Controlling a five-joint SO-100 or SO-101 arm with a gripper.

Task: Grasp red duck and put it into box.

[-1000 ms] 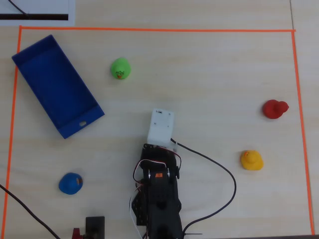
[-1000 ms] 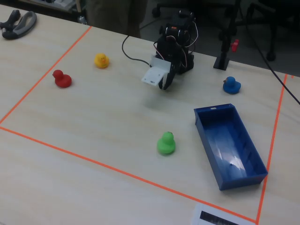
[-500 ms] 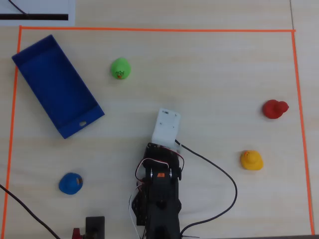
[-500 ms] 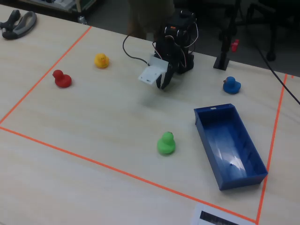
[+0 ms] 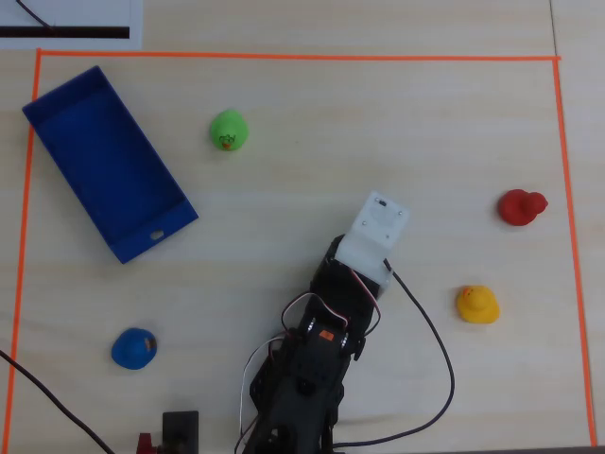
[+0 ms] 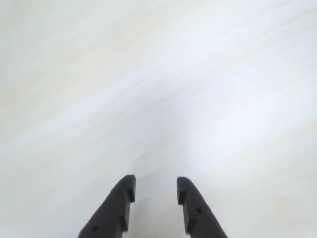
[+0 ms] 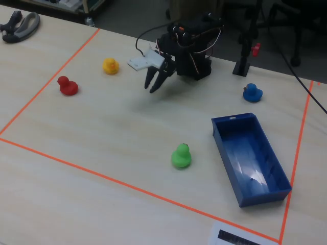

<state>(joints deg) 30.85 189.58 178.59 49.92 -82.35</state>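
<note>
Gripper: fingers spread with a gap between them, nothing held; hangs above bare table in the wrist view.
Red duck: on the table near the right tape line in the overhead view, well apart from the gripper.
Box: blue, far left corner in the overhead view, nothing inside.
Yellow duck: near the red duck.
Green duck: beside the box.
Blue duck: near the arm's base.

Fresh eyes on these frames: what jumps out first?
The blue box at the overhead view's upper left, empty. Four ducks lie scattered inside the orange tape: green duck, blue duck, yellow duck and red duck. The black arm's open end effector hangs empty above bare table.
</note>
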